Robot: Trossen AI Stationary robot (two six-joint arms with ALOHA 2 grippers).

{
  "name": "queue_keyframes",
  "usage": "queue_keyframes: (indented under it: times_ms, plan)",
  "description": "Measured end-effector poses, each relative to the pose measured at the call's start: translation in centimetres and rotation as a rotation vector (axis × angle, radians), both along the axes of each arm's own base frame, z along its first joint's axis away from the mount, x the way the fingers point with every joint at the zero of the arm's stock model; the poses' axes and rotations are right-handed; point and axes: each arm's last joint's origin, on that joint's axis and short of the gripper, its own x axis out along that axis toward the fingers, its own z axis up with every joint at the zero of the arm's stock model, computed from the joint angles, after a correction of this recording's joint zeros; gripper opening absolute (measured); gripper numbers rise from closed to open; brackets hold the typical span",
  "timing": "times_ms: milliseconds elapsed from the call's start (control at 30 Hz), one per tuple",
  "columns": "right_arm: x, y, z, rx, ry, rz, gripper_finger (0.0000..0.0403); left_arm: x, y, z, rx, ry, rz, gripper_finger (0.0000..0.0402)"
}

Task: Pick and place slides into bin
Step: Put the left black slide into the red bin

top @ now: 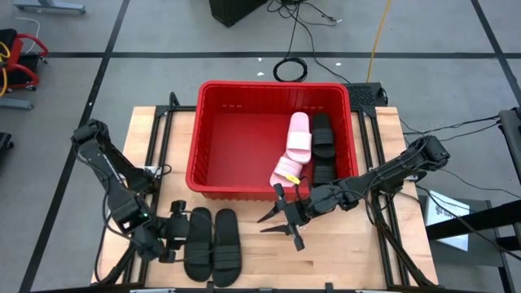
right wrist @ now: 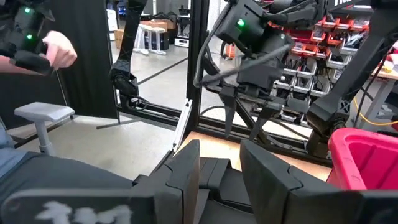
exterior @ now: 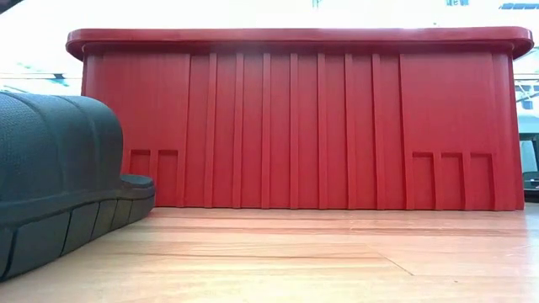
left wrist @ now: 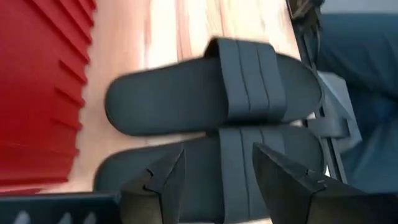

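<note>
bin: large rectangular red plastic tub (top: 213, 155) with ribbed walls and rolled rim, on the wooden worktop (top: 366, 244); landmark for all below
slides in bin: two pale pink slides (top: 295, 146) and two black ones (top: 323, 146), stacked along the bin's right-hand wall as the high view shows it
slides left out: pair of black ribbed-strap rubber slides (top: 212, 244), side by side on the worktop just in front of the bin's near-left corner, soles down, straps up
left gripper (top: 168, 232): well above the black pair, on the side away from the bin's middle; jaws open, holding nothing; left wrist view shows them spread above the strap of the nearer slide (left wrist: 249, 180)
right gripper (top: 281, 221): just outside the bin's near wall, below the pink slides, above bare worktop; jaws partly open, empty
progress: judged four of six in, two to go
handling: looks light, foam or rubber, sole flexible, strap a raised arch that gives under pressure; matte, likely not slippery; not fragile, fine to drop in
where to grip: across the wide strap, one jaw under the arch and one over it; or pinch the sole edge near the middle so it does not droop
risk: the pair touch along their sides, so grabbing one may drag the other; high bin rim needs a clear lift
</note>
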Motion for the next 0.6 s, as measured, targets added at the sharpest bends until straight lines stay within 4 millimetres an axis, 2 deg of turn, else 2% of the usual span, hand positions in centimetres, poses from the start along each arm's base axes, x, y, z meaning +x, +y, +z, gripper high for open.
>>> queue_keyframes:
  times_ms: [133, 300, 600]
  plan:
    - [0.0, 0.1, 0.0, 0.001, 0.000, 0.003, 0.0105, 0.4, 0.8, -1.3, -0.018, 0.096, -0.017, 0.0184]
    - [0.0, 0.1, 0.0, 0.026, 0.010, -0.001, 0.0105, 0.6, 1.8, -4.4, -0.084, 0.207, -0.031, 0.0184]
    - [0.0, 0.1, 0.0, 0.028, 0.011, -0.002, 0.0105, 0.6, 2.5, -9.1, -0.301, 0.229, -0.089, 0.0184]
